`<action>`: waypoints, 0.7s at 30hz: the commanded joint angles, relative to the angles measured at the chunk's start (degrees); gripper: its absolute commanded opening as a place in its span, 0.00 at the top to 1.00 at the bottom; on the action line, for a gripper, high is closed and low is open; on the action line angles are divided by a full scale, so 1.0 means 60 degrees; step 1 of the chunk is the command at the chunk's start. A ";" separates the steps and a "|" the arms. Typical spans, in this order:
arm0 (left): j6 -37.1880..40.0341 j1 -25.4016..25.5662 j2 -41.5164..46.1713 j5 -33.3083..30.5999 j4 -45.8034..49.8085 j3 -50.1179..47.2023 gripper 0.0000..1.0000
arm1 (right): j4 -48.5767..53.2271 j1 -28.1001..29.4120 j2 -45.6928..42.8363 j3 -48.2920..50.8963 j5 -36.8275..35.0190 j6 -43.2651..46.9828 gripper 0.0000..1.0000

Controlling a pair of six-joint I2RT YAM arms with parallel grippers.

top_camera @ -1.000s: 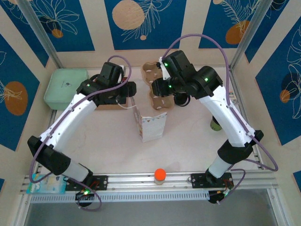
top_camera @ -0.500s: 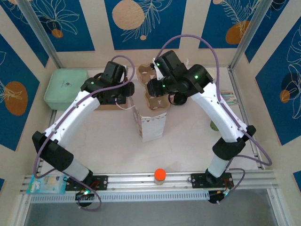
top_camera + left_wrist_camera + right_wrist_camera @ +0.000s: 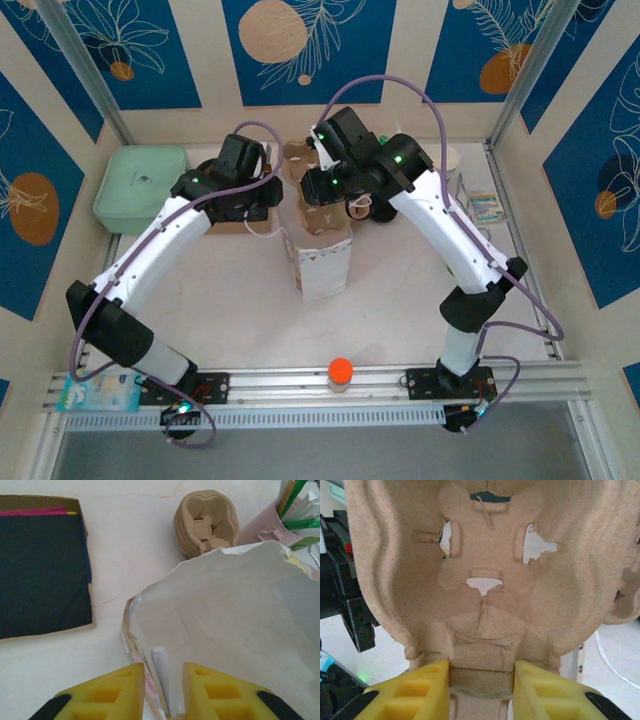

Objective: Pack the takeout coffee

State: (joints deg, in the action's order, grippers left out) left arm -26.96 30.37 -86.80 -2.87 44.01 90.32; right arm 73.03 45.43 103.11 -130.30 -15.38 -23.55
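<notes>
Takeout coffee [image 3: 374,211]: only a dark round lid top visible, on the table [image 3: 230,290] at the far side, mostly hidden under the right arm [image 3: 440,215]; lid facing up toward the top camera, body and long axis not readable. Just left of it, brown pulp carrier [image 3: 485,580] clamped at its middle bridge by the right gripper [image 3: 481,680], hanging over the far rim of the white paper bag [image 3: 240,630]. Bag upright, mouth open, near centre of table. Left gripper [image 3: 164,690] straddling the bag's near-left rim, wall between the yellow fingers; cannot tell if pinched tight. Behind the bag, stack of carriers [image 3: 206,522], pink holder [image 3: 272,520] with packets beside it. Flat box [image 3: 42,570] of dark sheets to the left, green container [image 3: 140,185] further left.
</notes>
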 commanded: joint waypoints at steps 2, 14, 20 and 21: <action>-0.0292 -0.0151 0.0449 0.0571 -0.0283 -0.0265 0.76 | -0.0113 0.0042 0.0188 -0.0160 0.0322 -0.0103 0.68; -0.0604 -0.0302 0.0669 0.1204 -0.0728 -0.0693 0.83 | -0.0234 -0.0072 0.0262 0.0372 0.0019 -0.0124 0.70; -0.0778 -0.0358 0.0793 0.1356 -0.0914 -0.0887 0.85 | -0.0205 0.0072 0.0305 0.0561 -0.0494 -0.0001 0.71; -0.0800 -0.0367 0.0813 0.1393 -0.0930 -0.0889 0.86 | -0.0191 0.0088 0.0306 0.0580 -0.0558 0.0005 0.71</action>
State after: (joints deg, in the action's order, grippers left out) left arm -30.85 28.93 -83.70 3.66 38.76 85.84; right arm 71.61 45.39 104.27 -127.39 -16.93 -23.92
